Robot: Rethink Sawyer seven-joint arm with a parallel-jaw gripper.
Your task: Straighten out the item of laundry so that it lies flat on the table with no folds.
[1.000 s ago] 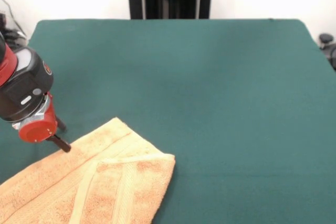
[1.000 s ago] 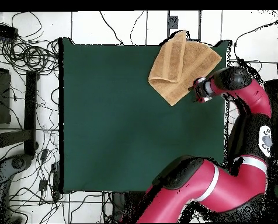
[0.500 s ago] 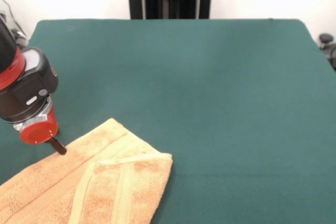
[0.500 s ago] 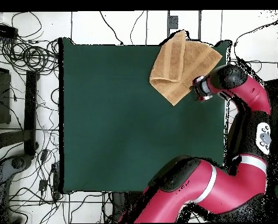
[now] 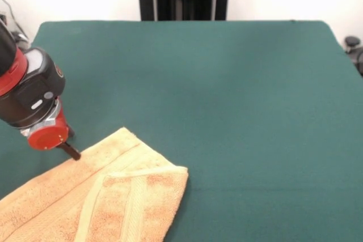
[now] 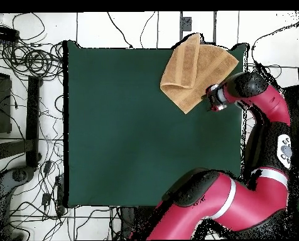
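Golden-tan terry-cloth hand towel (image 5: 96, 199) sits nearest the front camera, at the lower-left corner of the front view, running off the frame's bottom and left. It's folded: a doubled flap w/ a woven band stripe lies over a lower layer, its free corner pointing right. Overhead view shows the same towel (image 6: 193, 72) at the table's far edge, one corner hanging past the rim.

Just behind it, the red-and-black arm's gripper (image 5: 69, 148) has a dark fingertip (image 5: 71, 151) down at the towel's upper-left hem, touching or v. close to the cloth. Only one finger shows clearly; the gripper's spread wide, not pinching fabric.

Beyond that, the large dark teal-green felt table (image 5: 227, 83) is bare cloth all the way back.

Step in hand, prob.: getting hold of the hem edge, approx. at the start of the job, since the fold isn't undone yet. Next move calls for a firm pinch on one layer only, then a drag toward the table's open middle so the flap peels off and the overhanging corner comes onto the top.
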